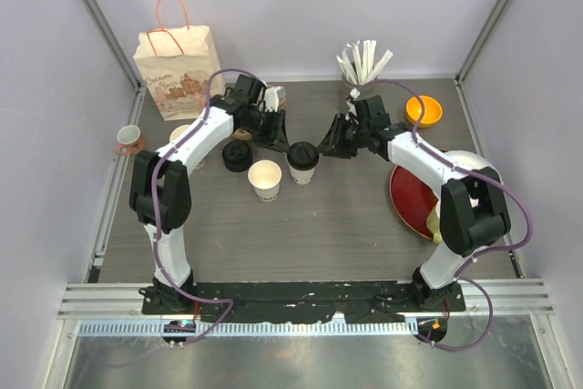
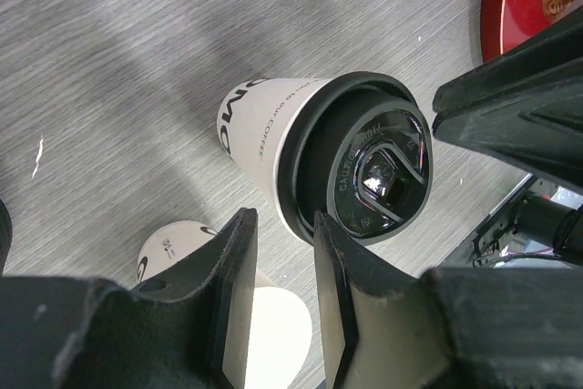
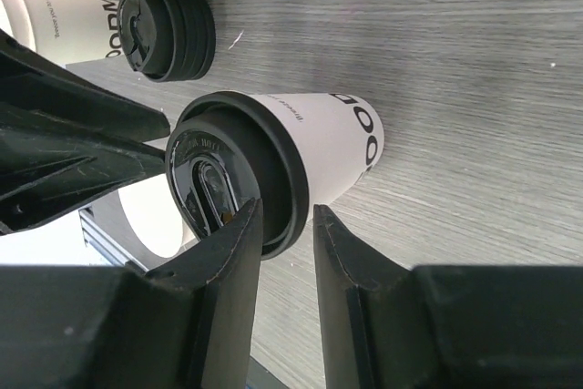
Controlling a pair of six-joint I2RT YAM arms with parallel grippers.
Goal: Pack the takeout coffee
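"OUR COFFEE" printed on takeout coffee [image 2: 260,129], paper bag [image 1: 178,75] lettering illegible

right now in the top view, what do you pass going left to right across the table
pink mug, paper bag, stack of black lids, open cup, lidded coffee cup, straws, orange bowl

Open cup [image 1: 265,179] just left of takeout coffee [image 1: 302,161], lid stack [image 1: 238,156] farther left, seemingly apart; plate [image 1: 414,202] well right.
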